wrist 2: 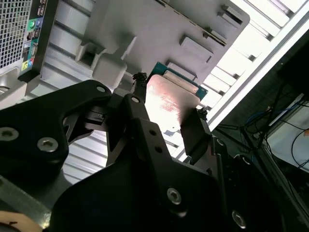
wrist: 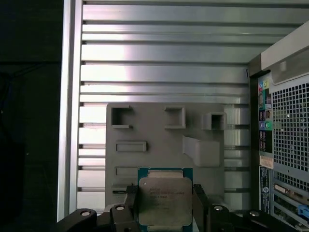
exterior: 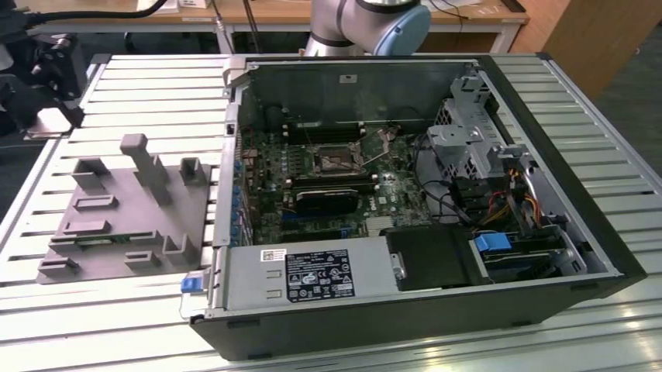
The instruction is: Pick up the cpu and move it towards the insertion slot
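In both wrist views my gripper [wrist: 164, 207] [wrist 2: 169, 121] is shut on the cpu [wrist: 164, 198] [wrist 2: 171, 96], a flat silvery-grey square with a green rim. One black finger [wrist: 131, 205] presses each of two opposite edges. The chip hangs over the grey holder plate [wrist: 154, 130] [wrist 2: 145, 29], apart from it. In the exterior view the insertion slot [exterior: 333, 159], a silvery frame around a dark centre, sits on the motherboard inside the open computer case [exterior: 414, 194], to the exterior view's right of the holder plate [exterior: 124, 217].
The case's back panel [wrist: 285, 145] stands beside the holder plate. A black block [exterior: 329, 203] lies near the socket, with cables and drive cages [exterior: 486, 163] beside them. A green memory stick [exterior: 98, 240] lies on the plate. The slatted metal table [wrist: 164, 53] lies under everything.
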Available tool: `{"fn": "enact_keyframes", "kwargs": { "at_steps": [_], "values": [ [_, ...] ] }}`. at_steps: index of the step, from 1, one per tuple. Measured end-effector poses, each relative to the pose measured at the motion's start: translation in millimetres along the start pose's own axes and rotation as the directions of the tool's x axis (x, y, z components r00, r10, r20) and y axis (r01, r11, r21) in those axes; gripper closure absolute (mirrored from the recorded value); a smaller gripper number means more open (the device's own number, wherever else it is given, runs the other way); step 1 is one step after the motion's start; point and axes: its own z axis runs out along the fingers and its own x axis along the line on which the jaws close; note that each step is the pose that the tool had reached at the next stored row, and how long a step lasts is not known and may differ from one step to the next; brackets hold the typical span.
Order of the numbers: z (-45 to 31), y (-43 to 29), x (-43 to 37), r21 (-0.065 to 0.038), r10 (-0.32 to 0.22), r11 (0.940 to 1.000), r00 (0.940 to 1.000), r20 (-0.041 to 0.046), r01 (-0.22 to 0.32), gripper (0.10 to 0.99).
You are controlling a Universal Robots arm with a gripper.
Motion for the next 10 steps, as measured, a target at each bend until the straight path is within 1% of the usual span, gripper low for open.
{"fn": "enact_keyframes", "kwargs": {
  "at_steps": [6, 10],
  "values": [
    [0.2, 0.2, -21.9, 0.000, 0.000, 1.0000, 1.0000, -0.0007, 0.000, 0.553],
    [0.3, 0.3, -37.9, 0.000, 0.000, 1.0000, 1.0000, -0.0015, 0.000, 0.553]
  ]
}}
